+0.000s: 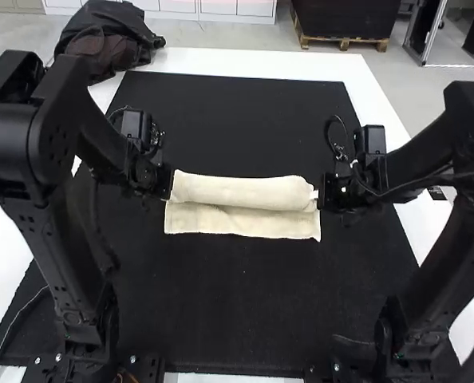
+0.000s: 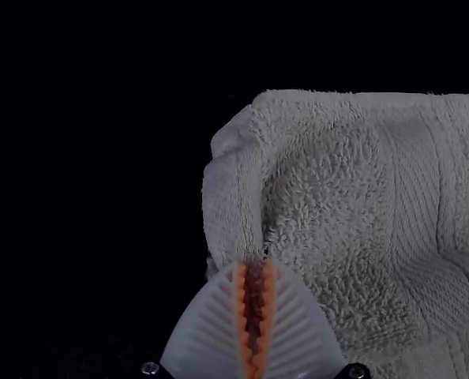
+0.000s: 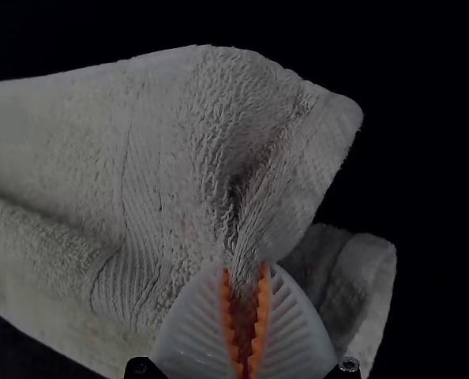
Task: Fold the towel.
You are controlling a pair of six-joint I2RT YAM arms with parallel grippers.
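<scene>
High view: a cream towel (image 1: 241,223) lies folded across a black mat (image 1: 229,295), with a gripper at each end.
Nearest is the towel's flat strip; just beyond it, a thick, rounded fold runs from side to side. At that fold's left end, the left gripper (image 1: 166,183) has its fingers drawn close together, pinching the towel's edge; at its right end, the right gripper (image 1: 323,193) is closed on a gathered bit near the corner. Farther off, a dark cloth (image 1: 105,40) sits bunched on the white worktop's (image 1: 237,62) far left corner.
</scene>
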